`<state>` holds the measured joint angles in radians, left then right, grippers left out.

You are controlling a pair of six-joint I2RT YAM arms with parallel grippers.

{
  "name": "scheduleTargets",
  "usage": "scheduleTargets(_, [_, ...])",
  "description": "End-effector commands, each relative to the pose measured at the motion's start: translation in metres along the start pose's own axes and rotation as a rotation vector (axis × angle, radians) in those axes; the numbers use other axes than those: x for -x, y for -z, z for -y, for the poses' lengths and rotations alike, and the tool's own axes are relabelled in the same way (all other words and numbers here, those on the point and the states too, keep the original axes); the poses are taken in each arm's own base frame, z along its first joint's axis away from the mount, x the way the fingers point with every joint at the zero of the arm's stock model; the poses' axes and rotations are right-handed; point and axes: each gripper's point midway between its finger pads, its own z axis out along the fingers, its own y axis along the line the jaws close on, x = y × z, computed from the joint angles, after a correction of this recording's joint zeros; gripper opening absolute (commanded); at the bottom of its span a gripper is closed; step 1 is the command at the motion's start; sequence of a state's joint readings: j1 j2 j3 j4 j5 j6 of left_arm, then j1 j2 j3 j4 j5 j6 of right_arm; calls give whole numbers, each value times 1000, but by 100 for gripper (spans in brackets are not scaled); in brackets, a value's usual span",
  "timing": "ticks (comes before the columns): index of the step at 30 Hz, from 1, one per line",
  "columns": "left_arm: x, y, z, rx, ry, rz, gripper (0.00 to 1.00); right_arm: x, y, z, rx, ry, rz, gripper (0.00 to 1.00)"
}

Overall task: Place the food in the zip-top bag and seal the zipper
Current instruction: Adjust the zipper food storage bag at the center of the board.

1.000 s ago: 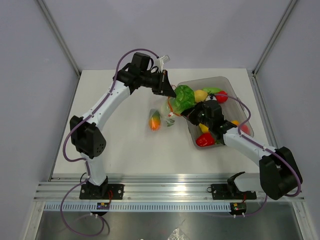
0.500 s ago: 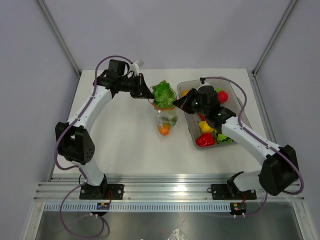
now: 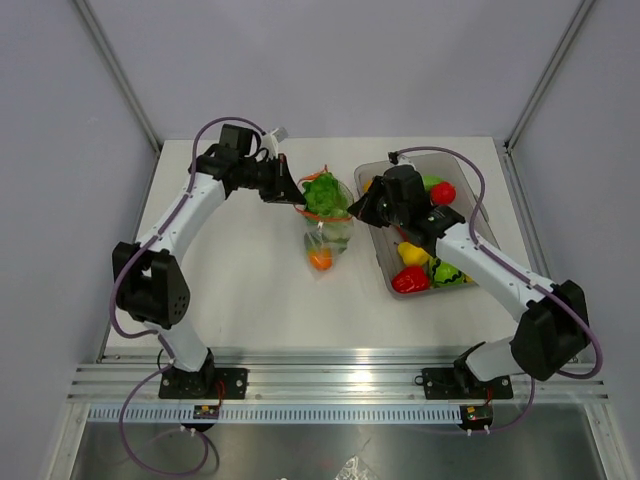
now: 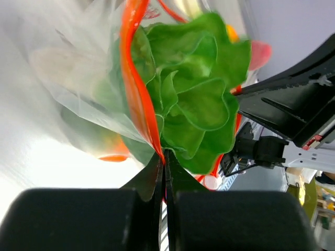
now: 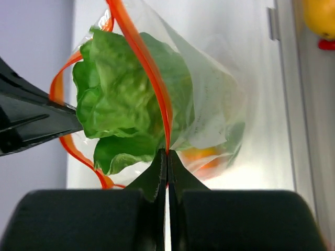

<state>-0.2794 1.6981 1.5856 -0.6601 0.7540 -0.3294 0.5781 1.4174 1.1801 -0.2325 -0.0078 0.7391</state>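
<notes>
The clear zip-top bag (image 3: 328, 232) hangs between my grippers above the table. A green lettuce (image 3: 324, 193) sticks out of its open mouth and an orange food (image 3: 320, 259) lies at its bottom. My left gripper (image 3: 297, 195) is shut on the red-orange zipper (image 4: 137, 83) at the bag's left rim. My right gripper (image 3: 354, 210) is shut on the zipper (image 5: 146, 65) at the right rim. The lettuce shows in the left wrist view (image 4: 196, 99) and in the right wrist view (image 5: 123, 99). The bag (image 5: 214, 99) sags below the strip.
A grey translucent tub (image 3: 482, 232) stands to the right with more toy food: a red one (image 3: 443, 192), a yellow one (image 3: 411, 253), a red pepper (image 3: 409, 281) and green pieces (image 3: 450, 272). The white table (image 3: 240, 290) spreads around the bag.
The bag with the lettuce hung tilted over the table and now hangs upright between both grippers. The left arm drew back left. Both grippers keep hold of the zipper.
</notes>
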Motion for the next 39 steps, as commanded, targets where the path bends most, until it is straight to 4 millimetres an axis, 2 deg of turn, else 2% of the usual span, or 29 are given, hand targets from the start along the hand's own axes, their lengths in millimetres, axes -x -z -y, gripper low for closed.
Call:
scheduleTargets(1, [22, 16, 13, -1, -68, 83, 0, 40, 38, -26, 57, 35, 144, 0])
scheduleTargets(3, [30, 34, 27, 10, -116, 126, 0, 62, 59, -34, 57, 47, 229, 0])
scheduleTargets(4, [33, 40, 24, 23, -114, 140, 0, 70, 72, -36, 64, 50, 266, 0])
scheduleTargets(5, [27, 40, 18, 24, -98, 132, 0, 72, 74, -30, 38, 53, 282, 0])
scheduleTargets(8, [15, 29, 0, 16, -35, 85, 0, 54, 50, 5, -58, 40, 231, 0])
scheduleTargets(10, [13, 22, 1, -15, -17, 64, 0, 38, 33, 8, -61, 44, 145, 0])
scheduleTargets(11, [17, 24, 8, -27, -29, 78, 0, 39, 32, 3, -48, 41, 137, 0])
scheduleTargets(14, [38, 40, 41, -74, -93, 129, 0, 64, 50, -36, 67, 50, 195, 0])
scheduleTargets(15, [53, 51, 59, -89, -142, 165, 0, 75, 58, -49, 98, 58, 223, 0])
scheduleTargets(17, [56, 59, 69, -92, -157, 174, 0, 86, 70, -61, 138, 55, 259, 0])
scheduleTargets(18, [57, 60, 70, -92, -174, 179, 0, 82, 67, -58, 133, 51, 251, 0])
scheduleTargets(19, [52, 56, 60, -67, -160, 172, 0, 78, 61, -54, 129, 44, 245, 0])
scheduleTargets(20, [43, 47, 48, -53, -138, 146, 0, 61, 47, -39, 99, 35, 207, 0])
scheduleTargets(21, [34, 39, 35, -40, -120, 123, 0, 47, 36, -33, 101, 16, 162, 0])
scheduleTargets(22, [9, 20, 7, -18, -59, 66, 0, 30, 14, -21, 78, 7, 115, 0])
scheduleTargets(23, [-4, 6, -10, -10, -18, 27, 0, 14, 0, -8, 50, -2, 71, 0])
scheduleTargets(25, [-25, -13, -32, -8, 44, -30, 0, -27, -29, 14, -1, -7, -53, 0])
scheduleTargets(26, [-33, -20, -41, -8, 78, -61, 0, -34, -33, 16, -7, -7, -74, 0])
scheduleTargets(27, [-32, -18, -37, -15, 80, -67, 0, -31, -33, 11, 5, -10, -76, 0])
scheduleTargets(28, [-26, -14, -30, -13, 62, -50, 0, -19, -23, -1, 36, -6, -42, 0])
scheduleTargets(29, [-3, 4, -6, -31, -7, 18, 0, -3, -13, -17, 68, 1, 2, 0])
scheduleTargets(31, [18, 25, 17, -21, -61, 77, 0, 27, 13, -32, 76, 36, 89, 0])
scheduleTargets(32, [41, 43, 40, -29, -133, 140, 0, 47, 26, -46, 89, 48, 143, 0])
scheduleTargets(33, [43, 52, 48, -26, -145, 147, 0, 54, 33, -49, 90, 65, 165, 0])
scheduleTargets(34, [48, 57, 53, -22, -158, 164, 0, 63, 45, -55, 107, 67, 195, 0])
scheduleTargets(36, [50, 60, 58, -29, -169, 167, 0, 67, 51, -57, 111, 64, 216, 0])
scheduleTargets(37, [48, 58, 55, -27, -159, 161, 0, 67, 53, -57, 117, 60, 222, 0])
scheduleTargets(38, [44, 54, 50, -25, -149, 150, 0, 58, 47, -47, 97, 54, 202, 0])
scheduleTargets(39, [33, 42, 35, -19, -116, 120, 0, 50, 39, -43, 95, 42, 181, 0])
